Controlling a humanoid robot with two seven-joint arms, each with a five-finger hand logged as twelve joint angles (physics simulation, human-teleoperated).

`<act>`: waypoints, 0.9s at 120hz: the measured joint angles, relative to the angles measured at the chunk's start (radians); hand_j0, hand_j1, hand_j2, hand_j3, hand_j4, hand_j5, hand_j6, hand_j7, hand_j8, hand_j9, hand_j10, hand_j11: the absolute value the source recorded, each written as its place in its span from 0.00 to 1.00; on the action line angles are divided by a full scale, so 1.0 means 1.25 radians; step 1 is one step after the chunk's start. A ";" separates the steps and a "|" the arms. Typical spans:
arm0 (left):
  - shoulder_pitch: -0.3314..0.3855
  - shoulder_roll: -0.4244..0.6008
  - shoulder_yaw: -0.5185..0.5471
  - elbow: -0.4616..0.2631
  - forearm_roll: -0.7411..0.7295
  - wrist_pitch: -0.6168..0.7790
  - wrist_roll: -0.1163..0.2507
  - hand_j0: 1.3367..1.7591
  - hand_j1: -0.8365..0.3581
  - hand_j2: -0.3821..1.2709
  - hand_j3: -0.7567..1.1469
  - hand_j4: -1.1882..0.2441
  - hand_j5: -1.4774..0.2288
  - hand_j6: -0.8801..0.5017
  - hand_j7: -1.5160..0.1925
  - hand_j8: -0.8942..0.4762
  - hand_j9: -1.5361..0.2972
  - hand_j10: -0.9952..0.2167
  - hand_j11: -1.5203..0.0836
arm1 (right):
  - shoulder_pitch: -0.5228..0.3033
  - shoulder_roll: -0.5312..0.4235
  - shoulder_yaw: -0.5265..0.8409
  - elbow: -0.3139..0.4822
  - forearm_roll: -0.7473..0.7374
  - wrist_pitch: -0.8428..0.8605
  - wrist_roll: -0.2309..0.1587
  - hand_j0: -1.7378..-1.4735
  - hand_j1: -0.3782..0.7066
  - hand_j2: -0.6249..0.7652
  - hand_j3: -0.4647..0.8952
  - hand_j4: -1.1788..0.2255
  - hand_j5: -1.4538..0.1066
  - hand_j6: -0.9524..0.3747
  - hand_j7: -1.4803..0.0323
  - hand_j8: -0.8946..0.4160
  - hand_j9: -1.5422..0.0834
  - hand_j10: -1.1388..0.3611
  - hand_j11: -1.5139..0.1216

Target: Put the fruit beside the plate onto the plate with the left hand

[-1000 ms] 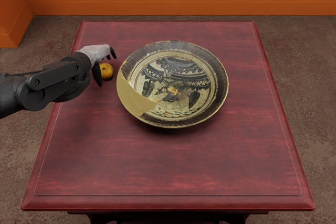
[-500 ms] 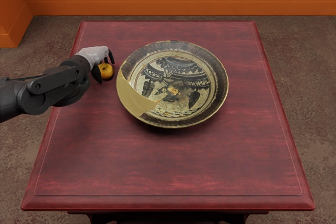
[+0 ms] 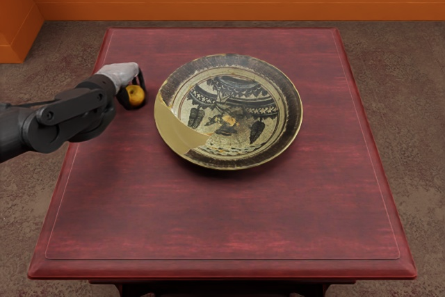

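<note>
Fruit [image 3: 135,94] is being pinched by the left robot hand [image 3: 119,75] on the tabletop [image 3: 208,213], just left of the plate [image 3: 296,113]. It is not yet being lifted or placed.

The plate [image 3: 297,113] is set on the table [image 3: 229,213], slightly behind its middle. The fruit [image 3: 135,94] is found on the table just left of the plate, near the rim but apart from it. The left hand [image 3: 122,76] is laid over the fruit from the left, and the fruit is enclosed by its fingers [image 3: 142,78]. The arm [image 3: 62,113] is seen reaching in across the table's left edge.
</note>
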 joint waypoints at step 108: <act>-0.121 0.100 -0.011 -0.132 -0.038 -0.125 0.051 0.75 0.46 0.41 0.42 0.43 0.29 0.36 0.32 0.33 0.31 0.23 0.34 | 0.001 0.000 0.000 0.000 0.000 0.000 0.000 0.30 0.03 0.45 0.34 0.84 0.93 0.72 0.98 0.68 0.95 0.76 0.93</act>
